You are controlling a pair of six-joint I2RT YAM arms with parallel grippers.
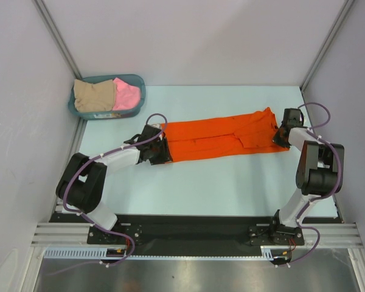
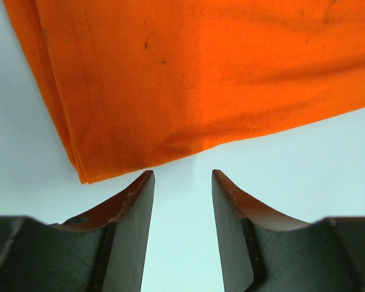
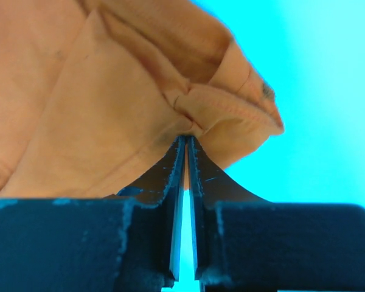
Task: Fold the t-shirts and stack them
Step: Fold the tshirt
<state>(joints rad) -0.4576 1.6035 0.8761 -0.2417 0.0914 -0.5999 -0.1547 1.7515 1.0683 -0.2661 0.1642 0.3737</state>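
Orange t-shirt (image 1: 222, 139) stretched as a long strip across the worktop (image 1: 219, 188), mid-frame.
Left gripper (image 2: 182, 174): jaws apart, just short of its left end. Right gripper (image 3: 187, 139): jaws clamped on its right end. Pink t-shirt (image 1: 126, 94) and beige t-shirt (image 1: 92, 95) in the teal basket (image 1: 141, 83), upper left.

Pale table (image 1: 231, 182) carries orange t-shirt (image 1: 222, 141) and teal basket (image 1: 131, 77).
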